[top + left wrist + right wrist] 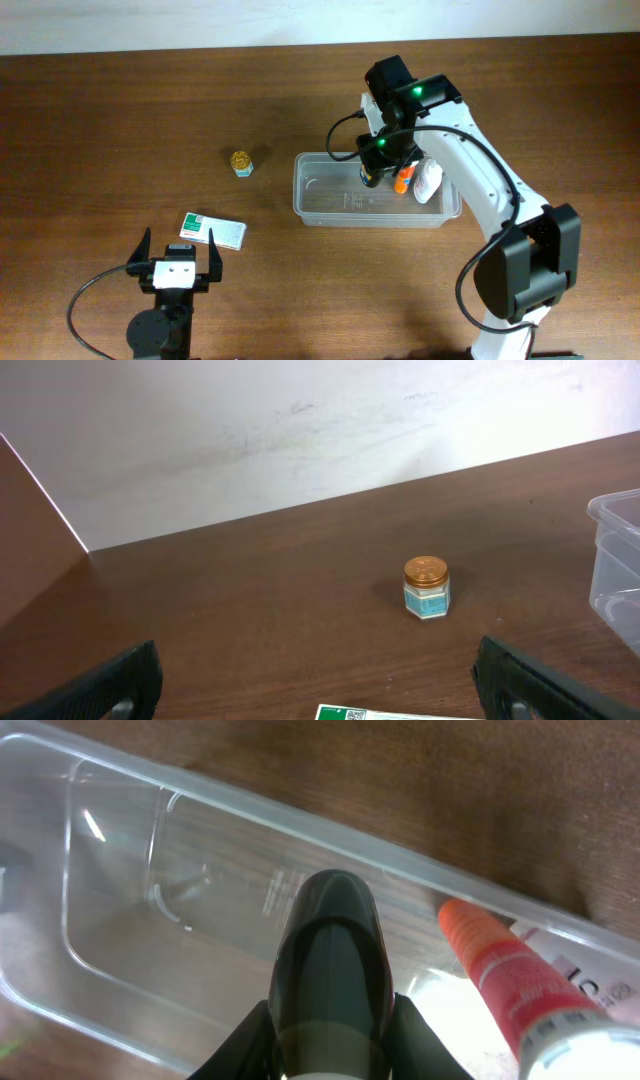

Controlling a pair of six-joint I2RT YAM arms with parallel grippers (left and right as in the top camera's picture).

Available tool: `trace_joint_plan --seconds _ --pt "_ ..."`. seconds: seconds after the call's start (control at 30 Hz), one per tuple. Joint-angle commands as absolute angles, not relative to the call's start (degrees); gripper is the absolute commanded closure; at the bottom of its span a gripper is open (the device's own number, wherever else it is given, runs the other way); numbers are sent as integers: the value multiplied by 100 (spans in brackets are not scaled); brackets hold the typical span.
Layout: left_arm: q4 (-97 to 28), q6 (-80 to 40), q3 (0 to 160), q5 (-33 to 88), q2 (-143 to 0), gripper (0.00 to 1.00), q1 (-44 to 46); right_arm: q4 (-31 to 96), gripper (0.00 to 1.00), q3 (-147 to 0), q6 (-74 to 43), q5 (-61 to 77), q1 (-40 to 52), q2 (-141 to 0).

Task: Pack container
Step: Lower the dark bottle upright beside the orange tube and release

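Container (325,200): clear shallow plastic tub, rounded corners, rim, on table (120,120) right of centre. Long axis runs left-right in overhead view. Right gripper (375,172) above its right half, clamped on dark rounded object (330,960). Orange-capped tube (510,980) inside. Left gripper (178,250) spread wide, well apart, beside green-white box (213,229).

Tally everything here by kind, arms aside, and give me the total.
Clear container: 1
Small gold-lidded jar: 1
Flat green-and-white box: 1
Orange-capped white tube: 1
Dark bottle, held in the right gripper: 1
White bottle: 1
Total: 6
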State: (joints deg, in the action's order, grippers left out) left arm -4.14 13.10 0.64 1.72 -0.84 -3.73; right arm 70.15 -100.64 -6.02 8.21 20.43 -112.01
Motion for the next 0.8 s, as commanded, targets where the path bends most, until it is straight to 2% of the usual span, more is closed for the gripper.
trace_joint_plan --seconds 0.0,0.77 --pt "-456 1380 54 220 -40 0 -403 6997 74 -10049 -650 679 2071 -11334" --pt "-456 1380 54 220 -40 0 -403 6829 73 -9653 -646 381 2071 -11496"
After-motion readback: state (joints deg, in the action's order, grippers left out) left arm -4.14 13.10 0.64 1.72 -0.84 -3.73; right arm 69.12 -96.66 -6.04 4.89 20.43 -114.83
